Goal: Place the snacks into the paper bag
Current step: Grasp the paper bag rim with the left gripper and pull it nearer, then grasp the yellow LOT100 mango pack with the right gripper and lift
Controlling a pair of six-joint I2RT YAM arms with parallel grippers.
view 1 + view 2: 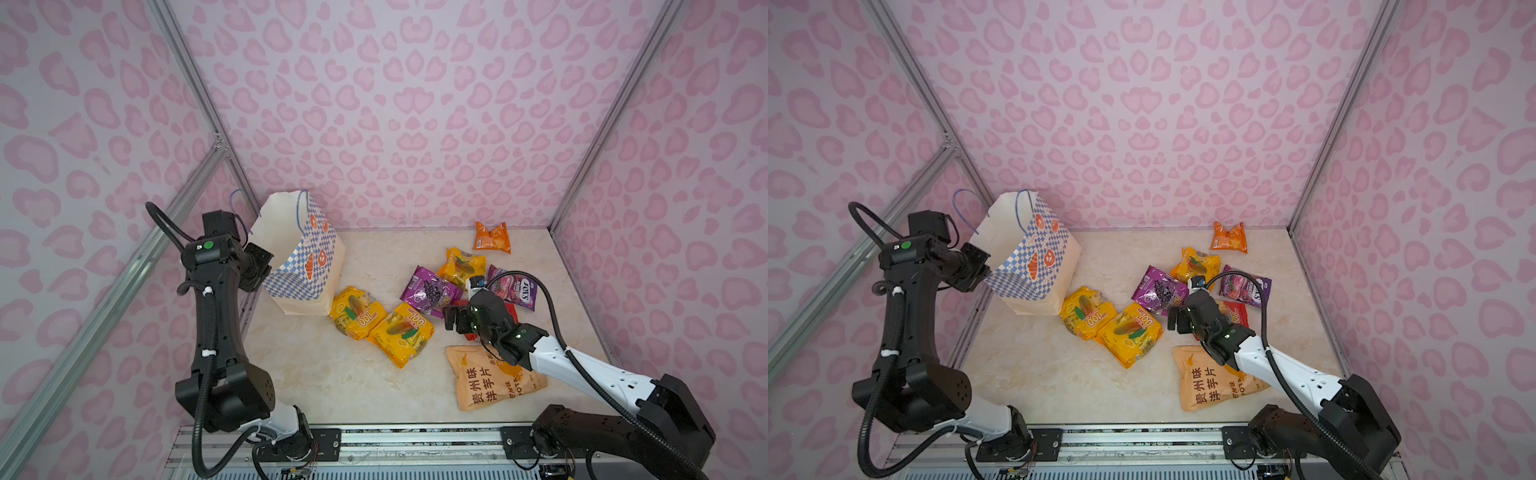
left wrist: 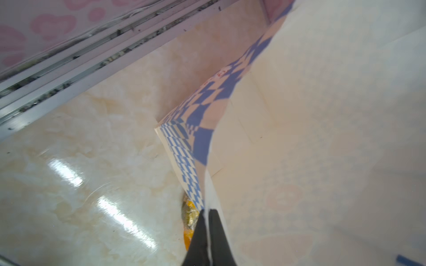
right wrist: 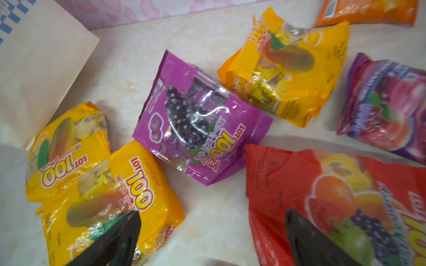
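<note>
The cream marbled surface (image 1: 316,374) carries the checkered paper bag (image 1: 307,266) at ten o'clock, a yellow packet (image 1: 353,311) just beside its base, a small orange packet (image 1: 493,237) at one o'clock and a large pale-orange packet (image 1: 490,382) at five.

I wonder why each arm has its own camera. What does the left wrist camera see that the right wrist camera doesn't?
Only the left wrist camera: the left tool shut on the edge of the paper bag, the bag's plain inside, and a metal rail.
Only the right wrist camera: the open right tool, a purple grape packet, a darker purple packet, a red packet and an orange packet.
Both: the bag, the marble table, the pink wall, and a yellow packet beside the bag.
</note>
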